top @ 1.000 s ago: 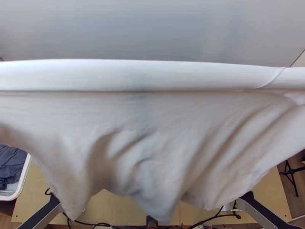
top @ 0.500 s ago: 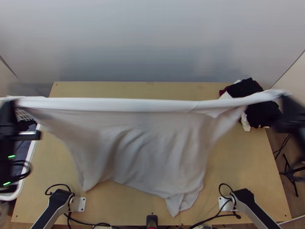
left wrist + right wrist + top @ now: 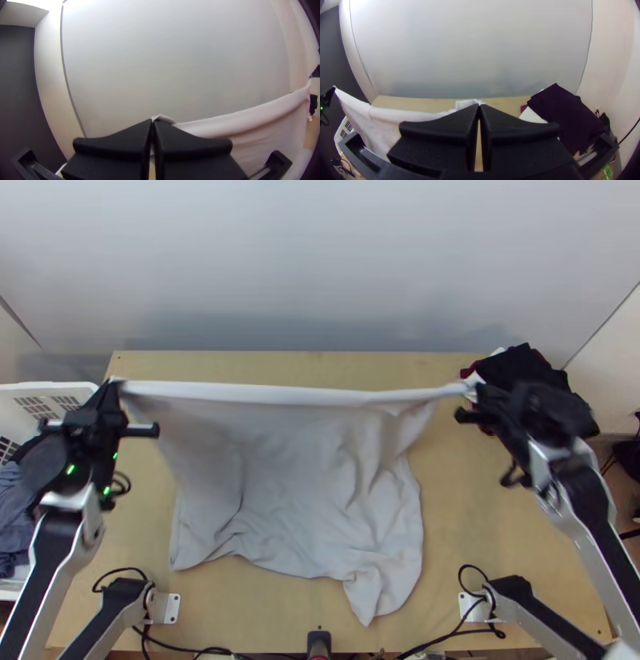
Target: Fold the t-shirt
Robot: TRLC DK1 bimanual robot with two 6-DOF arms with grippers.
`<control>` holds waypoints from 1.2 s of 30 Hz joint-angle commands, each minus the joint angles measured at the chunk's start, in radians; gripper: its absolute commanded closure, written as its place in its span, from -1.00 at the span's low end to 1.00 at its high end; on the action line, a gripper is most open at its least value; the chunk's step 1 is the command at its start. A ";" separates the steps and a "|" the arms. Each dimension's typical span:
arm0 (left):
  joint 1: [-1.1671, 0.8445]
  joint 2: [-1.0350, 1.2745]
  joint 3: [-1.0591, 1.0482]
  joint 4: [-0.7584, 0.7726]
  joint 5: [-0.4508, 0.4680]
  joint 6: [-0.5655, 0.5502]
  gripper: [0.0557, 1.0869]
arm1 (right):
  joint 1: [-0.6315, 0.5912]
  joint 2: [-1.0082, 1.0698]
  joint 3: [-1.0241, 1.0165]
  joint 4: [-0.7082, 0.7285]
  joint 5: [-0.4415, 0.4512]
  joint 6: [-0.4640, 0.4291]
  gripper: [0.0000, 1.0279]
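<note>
Between the arms the white t-shirt (image 3: 296, 484) hangs from a taut, rolled-looking upper edge, its lower part lying wrinkled on the table. At the cloth's upper left corner, my left gripper (image 3: 114, 385) is shut on the edge; in the left wrist view the left gripper (image 3: 152, 122) has its tips together on the t-shirt (image 3: 263, 120). The upper right corner is held by my right gripper (image 3: 474, 391). In the right wrist view the right gripper (image 3: 479, 106) is closed with a bit of the t-shirt (image 3: 400, 116) at its tips.
Dark folded clothes (image 3: 524, 372) lie at the table's back right corner. A white basket (image 3: 60, 392) with dark blue cloth (image 3: 12, 508) stands at the left. The wooden table (image 3: 480, 516) shows around the t-shirt.
Both grippers have come inward and lower with the t-shirt's edge held between them. The cloth has dropped away from the top camera, and its lower part now rests on the table.
</note>
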 commanded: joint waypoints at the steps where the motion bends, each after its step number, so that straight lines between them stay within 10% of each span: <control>1: 0.087 0.335 -0.018 0.211 0.039 0.025 0.93 | -0.051 0.319 0.043 0.183 -0.001 -0.054 0.94; 16: 0.052 1.014 0.419 0.305 -0.016 0.029 0.93 | -0.094 0.815 0.393 0.238 0.004 -0.040 0.94; 36: 0.056 1.112 0.527 0.121 -0.074 -0.010 0.93 | -0.039 0.867 0.465 0.212 0.075 0.025 0.94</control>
